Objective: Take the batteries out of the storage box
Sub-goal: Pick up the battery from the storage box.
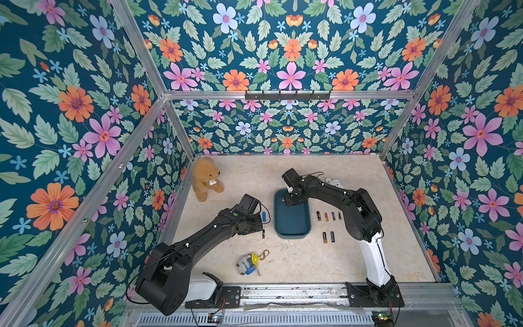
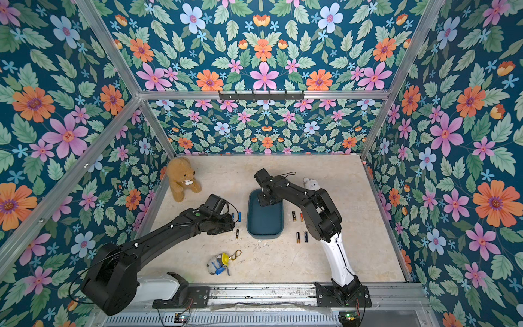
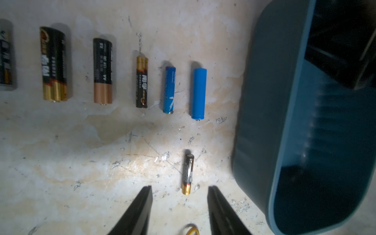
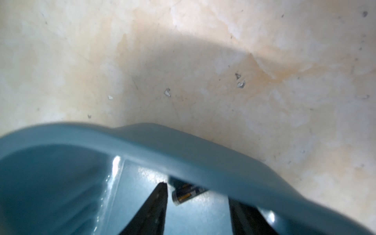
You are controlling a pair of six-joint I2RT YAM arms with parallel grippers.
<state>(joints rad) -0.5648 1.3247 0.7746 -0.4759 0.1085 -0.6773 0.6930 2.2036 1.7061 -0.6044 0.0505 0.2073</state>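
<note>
- Shallow dark-teal plastic storage box point(image 1: 291, 235), table centre: 1 small black-gold battery point(image 4: 184, 196) left inside, against the far wall.
- Right gripper point(image 4: 198, 193): fingers apart, straddling it, not grasping.
- Left gripper point(image 3: 180, 188): fingers released, empty, above a thin tabled battery point(image 3: 188, 173).
- About 13 cylindrical batteries point(image 3: 102, 70) out; judged nearly complete.
- Scuffed beige tabletop point(image 1: 311, 263); floral-papered walls point(image 1: 70, 113).

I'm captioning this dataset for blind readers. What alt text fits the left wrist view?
The left gripper, jaws open, hangs over a marbled table, with a small black-and-gold battery lying just ahead of it. Beyond, six more batteries lie in a row, two of them blue, next to the teal storage box.
</note>
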